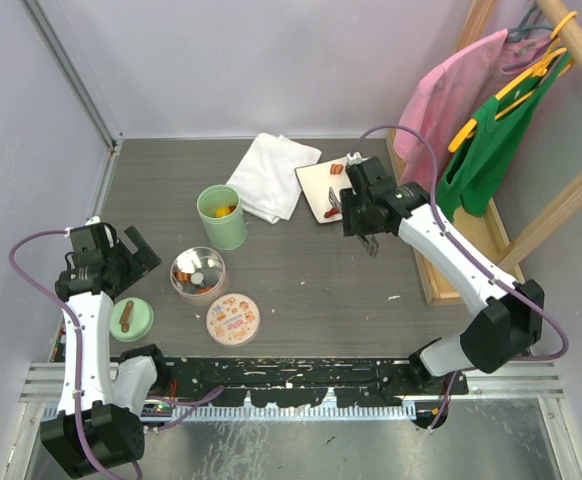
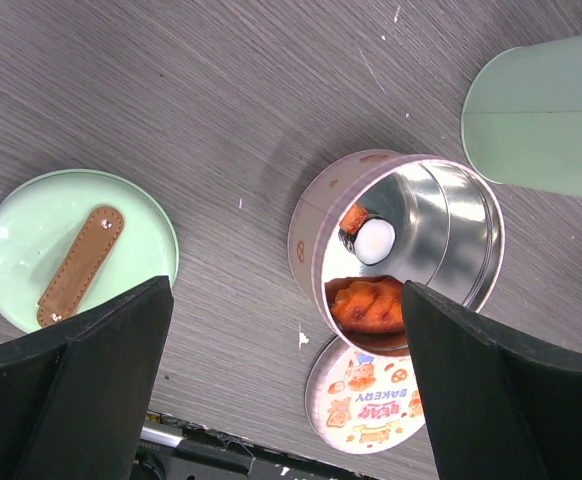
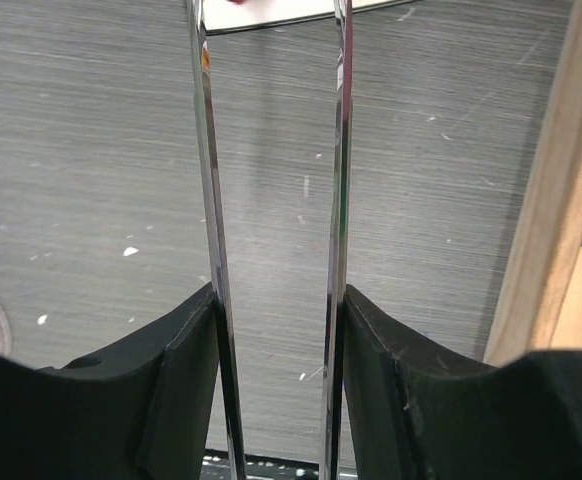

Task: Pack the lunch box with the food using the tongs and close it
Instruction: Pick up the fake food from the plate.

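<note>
Closest to the arms lie a round flat lid with cartoon pictures [image 1: 233,318] and a round mint-green lid with a brown knob [image 1: 143,322]. Just past them sits a shiny round steel tin [image 2: 451,215]. Some orange food [image 2: 366,305] is already inside it. The left gripper [image 1: 134,250] hangs above this spot with its fingers spread wide and nothing in them. A tall mint-green cup [image 1: 221,225] stands just behind the tin.

Farther back on the right, the right gripper [image 3: 276,300] squeezes the long thin grey metal tongs [image 3: 208,200], one finger pressing on each arm. The tongs point at a flat white plate [image 1: 314,178], where small red and orange pieces [image 1: 336,170] wait. A folded white cloth [image 1: 271,175] lies beside the plate, farthest away.

The job now looks like picking up a piece from the plate. The tips are too small to see well, so I cannot tell if they hold anything. To do it well, put the tips on both sides of one piece, squeeze slowly, lift straight up, and carry it low to the tin. Squeeze too hard and the piece may pop out.
</note>
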Controlling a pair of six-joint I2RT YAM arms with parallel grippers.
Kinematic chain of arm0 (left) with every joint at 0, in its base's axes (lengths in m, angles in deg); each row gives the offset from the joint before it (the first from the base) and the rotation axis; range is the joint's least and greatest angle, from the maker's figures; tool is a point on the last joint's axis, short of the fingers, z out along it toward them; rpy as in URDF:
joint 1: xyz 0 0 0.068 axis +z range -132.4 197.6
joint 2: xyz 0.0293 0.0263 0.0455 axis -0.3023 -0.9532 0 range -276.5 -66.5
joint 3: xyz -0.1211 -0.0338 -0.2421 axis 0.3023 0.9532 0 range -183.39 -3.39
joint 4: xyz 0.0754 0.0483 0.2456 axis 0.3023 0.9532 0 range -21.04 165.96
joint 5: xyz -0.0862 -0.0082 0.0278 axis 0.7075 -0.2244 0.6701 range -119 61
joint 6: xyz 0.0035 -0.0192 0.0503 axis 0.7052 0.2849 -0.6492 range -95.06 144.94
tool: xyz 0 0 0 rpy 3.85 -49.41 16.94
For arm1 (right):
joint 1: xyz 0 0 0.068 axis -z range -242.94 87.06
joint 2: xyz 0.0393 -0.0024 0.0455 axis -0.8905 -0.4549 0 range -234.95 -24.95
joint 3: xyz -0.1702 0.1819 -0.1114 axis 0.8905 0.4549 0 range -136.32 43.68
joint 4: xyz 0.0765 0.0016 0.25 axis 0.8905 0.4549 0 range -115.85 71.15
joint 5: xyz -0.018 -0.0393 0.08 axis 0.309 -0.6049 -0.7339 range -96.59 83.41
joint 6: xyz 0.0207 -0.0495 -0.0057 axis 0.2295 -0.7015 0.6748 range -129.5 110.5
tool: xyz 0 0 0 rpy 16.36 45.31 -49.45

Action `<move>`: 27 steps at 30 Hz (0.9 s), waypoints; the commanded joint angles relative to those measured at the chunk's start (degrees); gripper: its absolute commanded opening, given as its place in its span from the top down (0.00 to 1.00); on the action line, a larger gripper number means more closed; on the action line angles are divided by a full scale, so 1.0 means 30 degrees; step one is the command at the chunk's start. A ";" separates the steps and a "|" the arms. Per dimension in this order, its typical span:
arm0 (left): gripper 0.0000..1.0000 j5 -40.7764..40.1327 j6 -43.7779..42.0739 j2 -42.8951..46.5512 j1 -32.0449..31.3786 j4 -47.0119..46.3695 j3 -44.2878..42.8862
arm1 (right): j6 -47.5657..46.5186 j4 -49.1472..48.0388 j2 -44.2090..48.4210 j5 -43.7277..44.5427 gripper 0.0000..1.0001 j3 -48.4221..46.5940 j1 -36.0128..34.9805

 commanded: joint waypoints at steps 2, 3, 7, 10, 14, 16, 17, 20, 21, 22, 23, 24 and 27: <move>0.02 0.0053 0.0071 0.0124 -0.0049 -0.0595 -0.0077 | -0.0974 -0.0280 -0.1341 0.2396 0.47 -0.0637 0.0526; 0.02 0.0055 0.0063 0.0135 -0.0062 -0.0592 -0.0076 | -0.0986 -0.0239 -0.1654 0.2783 0.47 -0.0828 0.0608; 0.02 0.0055 0.0062 0.0125 -0.0064 -0.0592 -0.0093 | -0.0877 -0.0045 -0.2803 0.4378 0.47 -0.1414 0.0921; 0.02 0.0066 0.0062 0.0125 -0.0064 -0.0592 -0.0083 | -0.0966 -0.0138 -0.3493 0.4684 0.47 -0.1585 0.1351; 0.02 0.0084 0.0081 0.0083 -0.0063 -0.0621 -0.0093 | -0.1150 -0.0486 -0.4285 0.4491 0.47 -0.1937 0.1675; 0.02 0.0085 0.0053 0.0060 -0.0064 -0.0621 -0.0091 | -0.1168 -0.0564 -0.4613 0.4472 0.47 -0.2110 0.1774; 0.02 0.0081 0.0057 0.0058 -0.0064 -0.0621 -0.0093 | -0.1168 -0.0612 -0.4780 0.4467 0.47 -0.2169 0.1823; 0.02 0.0088 0.0033 0.0064 -0.0064 -0.0621 -0.0091 | -0.1251 -0.0869 -0.5263 0.4209 0.47 -0.2350 0.1972; 0.02 0.0081 0.0040 0.0081 -0.0056 -0.0621 -0.0082 | -0.1295 -0.0943 -0.5415 0.4061 0.47 -0.2404 0.2023; 0.02 0.0084 0.0048 0.0071 -0.0063 -0.0621 -0.0066 | -0.1297 -0.0952 -0.5558 0.4039 0.47 -0.2484 0.2077; 0.02 0.0084 0.0035 0.0048 -0.0064 -0.0621 -0.0090 | -0.1309 -0.0953 -0.5715 0.4036 0.47 -0.2505 0.2117; 0.02 0.0085 0.0037 0.0045 -0.0064 -0.0621 -0.0093 | -0.1327 -0.0953 -0.5841 0.4116 0.47 -0.2534 0.2126; 0.02 0.0055 0.0035 0.0037 -0.0064 -0.0621 -0.0077 | -0.1455 -0.1082 -0.6124 0.4156 0.49 -0.2450 0.2185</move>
